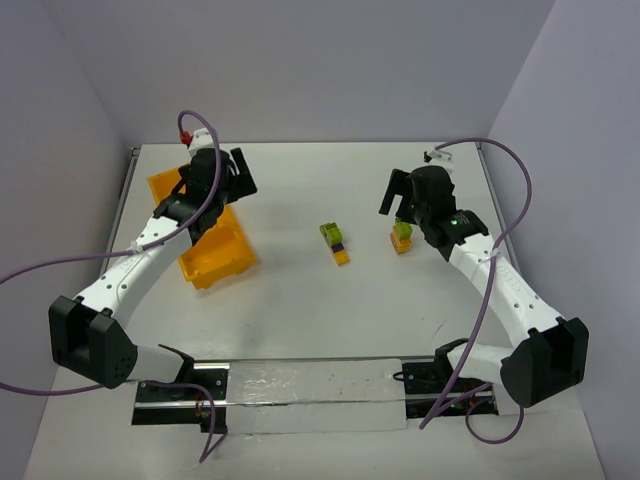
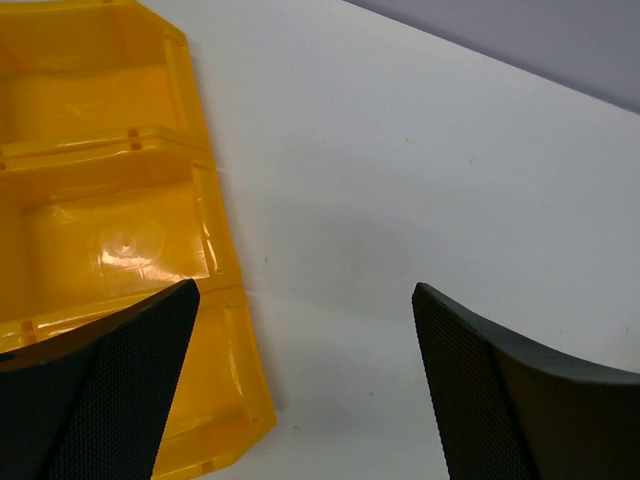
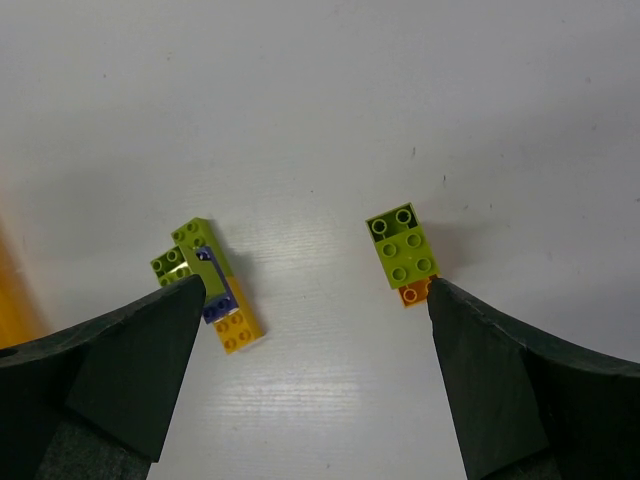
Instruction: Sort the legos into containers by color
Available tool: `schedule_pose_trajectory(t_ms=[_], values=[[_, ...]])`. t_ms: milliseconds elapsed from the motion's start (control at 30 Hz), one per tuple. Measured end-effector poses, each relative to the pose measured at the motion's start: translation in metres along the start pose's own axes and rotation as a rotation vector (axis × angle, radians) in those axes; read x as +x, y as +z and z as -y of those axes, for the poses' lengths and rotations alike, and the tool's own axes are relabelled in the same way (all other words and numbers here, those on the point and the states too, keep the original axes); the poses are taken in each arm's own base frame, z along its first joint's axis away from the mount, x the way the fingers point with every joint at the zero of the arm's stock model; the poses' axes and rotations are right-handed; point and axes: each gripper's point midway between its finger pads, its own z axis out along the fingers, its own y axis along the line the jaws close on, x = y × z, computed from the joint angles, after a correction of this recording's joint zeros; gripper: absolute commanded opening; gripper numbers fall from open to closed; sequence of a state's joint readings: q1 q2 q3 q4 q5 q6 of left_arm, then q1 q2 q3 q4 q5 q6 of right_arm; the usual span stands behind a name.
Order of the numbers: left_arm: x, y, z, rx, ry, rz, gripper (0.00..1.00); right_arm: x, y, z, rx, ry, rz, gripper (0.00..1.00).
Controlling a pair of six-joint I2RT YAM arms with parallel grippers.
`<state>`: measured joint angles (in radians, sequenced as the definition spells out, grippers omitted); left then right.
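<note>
Two stacks of legos [image 3: 402,250] sit unsorted on the counter [image 3: 320,100], my right fingers [image 3: 130,370] spread above them for a pick, my left fingers [image 2: 100,390] spread empty at the tray [image 2: 215,235].

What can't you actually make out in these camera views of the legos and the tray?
- Top view: middle of the tray, hidden under the left arm.
- Left wrist view: the tray's near compartment, behind a finger of the left gripper; its left side, cut off by the edge.
- Right wrist view: the right-hand orange brick, mostly under a green brick.
</note>
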<state>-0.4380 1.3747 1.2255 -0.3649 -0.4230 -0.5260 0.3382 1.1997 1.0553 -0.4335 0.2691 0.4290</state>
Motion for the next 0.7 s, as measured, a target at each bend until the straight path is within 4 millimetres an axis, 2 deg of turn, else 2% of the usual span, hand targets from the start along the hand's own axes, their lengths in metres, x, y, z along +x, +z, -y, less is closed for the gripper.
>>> schedule_pose_trajectory(t_ms=[167,367,467,600,700], values=[[0.0,0.006,-0.028,-0.178,-0.047,-0.014,0.85,0.009,0.0,0.003,0.0,-0.002,-0.015,1.0],[-0.011,0.04,-0.067,-0.389,-0.089,-0.048,0.81,0.014,0.0,0.003,-0.007,-0.001,-0.028,1.0],[-0.003,0.06,-0.086,-0.469,-0.078,-0.092,0.81,0.014,0.0,0.003,-0.009,0.0,-0.028,1.0],[0.018,0.086,-0.099,-0.519,-0.058,-0.169,0.8,0.014,-0.001,0.002,-0.012,0.003,-0.026,1.0],[0.031,0.097,-0.108,-0.533,-0.084,-0.228,0.8,0.013,-0.001,0.002,-0.012,0.004,-0.025,1.0]])
